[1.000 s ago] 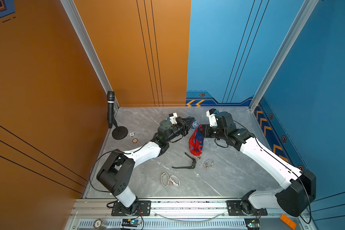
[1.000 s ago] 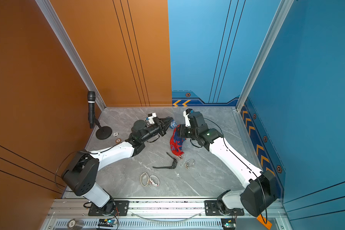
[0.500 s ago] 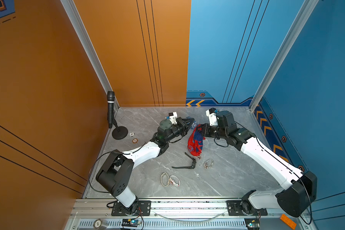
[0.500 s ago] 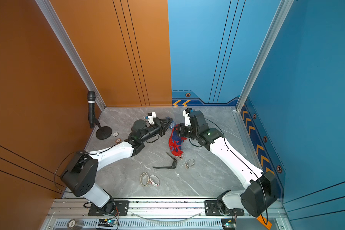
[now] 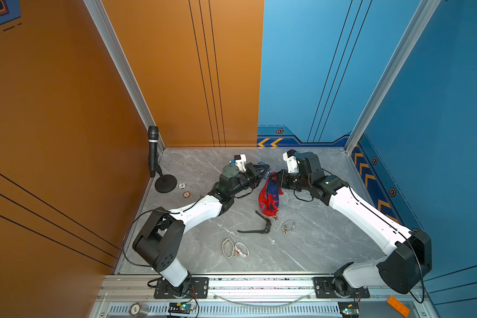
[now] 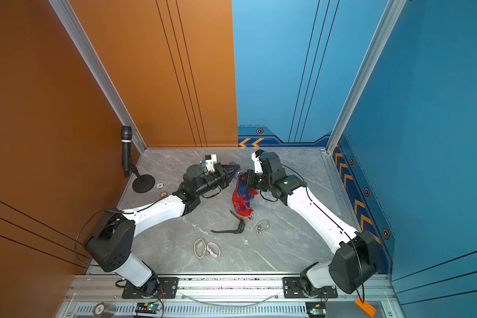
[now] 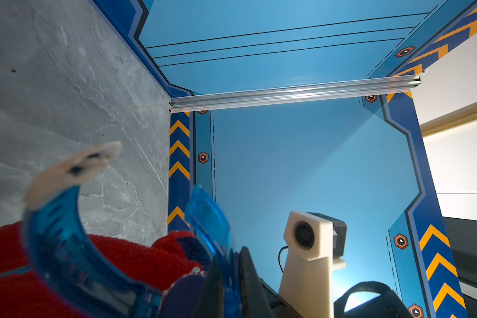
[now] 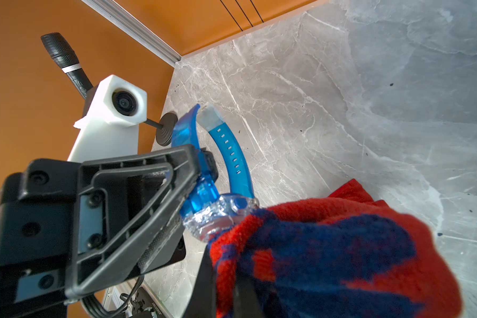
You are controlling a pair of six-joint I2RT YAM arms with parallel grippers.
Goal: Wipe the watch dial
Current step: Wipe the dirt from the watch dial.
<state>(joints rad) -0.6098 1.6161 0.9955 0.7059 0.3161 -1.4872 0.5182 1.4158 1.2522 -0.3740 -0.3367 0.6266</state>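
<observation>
we've got the watch [image 7: 58, 247] up off the table [image 5: 314, 236], mid-air toward the back centre, btw the two arms. left gripper [image 5: 265, 171] is all but closed, pinching the blue strap [image 8: 203, 194] right next to the case [image 8: 204, 223]; the other strap half curls free. right gripper [image 5: 278, 179] is clamped fully shut on a bunch of the red/blue cloth [image 8: 328, 247]. that bunch is pushed against the case, and the rest hangs down toward the table in both top views. we can't tell how much of the dial itself is covered by the cloth.

handling, our read:
- watch looks light, see-through plastic.
- strap is bendy, so w/ a strap-only hold the case prob swings or twists away when we rub.
- a hold close to the case, as now, looks like the right spot; further out = more flop.
- smooth plastic may slip in the pads, so light pressure, short strokes.
- the face prob scratches easy, but the fleecy cloth is soft, so low risk.
- cloth is limp & squashy: we'd wipe w/ the bunched part by the jaws, not the loose tail.
- the tail could drag the black watch [image 5: 259, 228] lying just beside its lower end.
</observation>
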